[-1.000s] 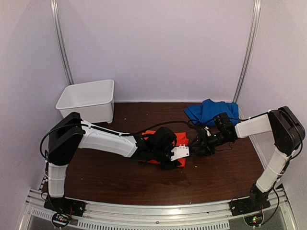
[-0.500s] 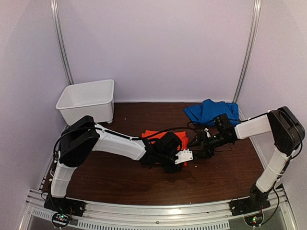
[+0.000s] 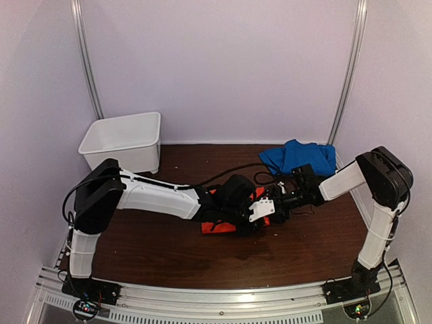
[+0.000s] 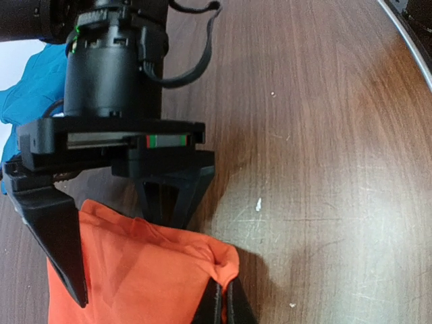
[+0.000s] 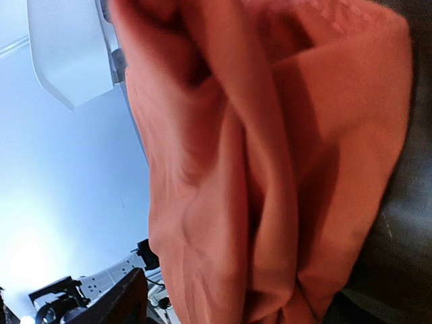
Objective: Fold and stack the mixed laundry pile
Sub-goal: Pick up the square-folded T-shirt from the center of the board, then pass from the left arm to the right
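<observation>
- Orange-red cloth is what the left gripper (image 4: 225,305) is clenched on. Its two fingers meet at the bottom of the left wrist view and nip a bunched corner of the orange-red T-shirt (image 4: 142,270).
- Facing it from the other side, the right gripper (image 4: 125,262) has its jaws spread wide. One black finger stands at the shirt's left edge and the other at its upper hem. The cloth lies between them and is not gripped.
- The right wrist view is almost filled by folds of the shirt, very close to the lens. One dark finger shows at the lower left.
- From above, the shirt sits bunched near the middle of the dark wooden table (image 3: 169,260), mostly hidden under the two wrists. An orange strip shows at the lower left of the wrists and a smaller patch between the grippers.
- The royal-blue garment (image 3: 297,156) lies crumpled at the far right of the table, near the back wall. It is apart from the shirt and just beyond the right wrist.
- The left arm (image 3: 155,197) reaches from its base at the near left across to the table's middle.
- The right arm (image 3: 344,181) rises from the near right, and its forearm runs low and leftward.
- A white plastic bin (image 3: 125,138) stands at the far left corner, well apart from both garments.
</observation>
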You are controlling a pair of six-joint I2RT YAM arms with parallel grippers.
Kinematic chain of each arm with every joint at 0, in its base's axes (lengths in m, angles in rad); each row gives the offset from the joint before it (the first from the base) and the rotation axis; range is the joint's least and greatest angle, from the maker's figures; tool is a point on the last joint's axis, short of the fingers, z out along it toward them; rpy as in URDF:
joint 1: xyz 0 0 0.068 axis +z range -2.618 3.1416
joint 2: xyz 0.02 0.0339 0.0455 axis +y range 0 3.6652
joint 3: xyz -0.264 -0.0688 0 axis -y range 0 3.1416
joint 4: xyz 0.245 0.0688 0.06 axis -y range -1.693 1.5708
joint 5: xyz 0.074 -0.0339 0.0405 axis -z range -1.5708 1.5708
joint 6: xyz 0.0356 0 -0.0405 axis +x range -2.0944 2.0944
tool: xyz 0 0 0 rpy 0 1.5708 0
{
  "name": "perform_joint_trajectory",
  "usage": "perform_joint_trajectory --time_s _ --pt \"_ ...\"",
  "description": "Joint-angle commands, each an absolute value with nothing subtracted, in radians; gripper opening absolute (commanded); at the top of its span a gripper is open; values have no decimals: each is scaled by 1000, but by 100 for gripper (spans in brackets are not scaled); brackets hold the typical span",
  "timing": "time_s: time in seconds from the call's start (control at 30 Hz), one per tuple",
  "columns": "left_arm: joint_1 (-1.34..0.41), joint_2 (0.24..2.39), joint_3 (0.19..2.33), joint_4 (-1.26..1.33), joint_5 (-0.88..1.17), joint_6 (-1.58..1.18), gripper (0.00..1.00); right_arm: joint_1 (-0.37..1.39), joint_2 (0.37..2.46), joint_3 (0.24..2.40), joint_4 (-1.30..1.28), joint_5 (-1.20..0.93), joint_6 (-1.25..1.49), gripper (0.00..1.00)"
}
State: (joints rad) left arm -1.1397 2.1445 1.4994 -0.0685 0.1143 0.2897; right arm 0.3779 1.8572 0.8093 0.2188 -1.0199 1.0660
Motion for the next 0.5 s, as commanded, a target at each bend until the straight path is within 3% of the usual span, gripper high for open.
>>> perform_joint_trajectory --time_s 0.0,0.23,0.47 --pt "-1141 2078 1494 -15 159 274 0 385 1921 821 399 -1017 1201 74" --pt "-1142 2047 1455 -18 198 283 0 383 2010 924 343 -970 1184 61" --pt "-1142 2017 1412 -18 207 290 0 381 2063 1034 178 -925 1081 29"
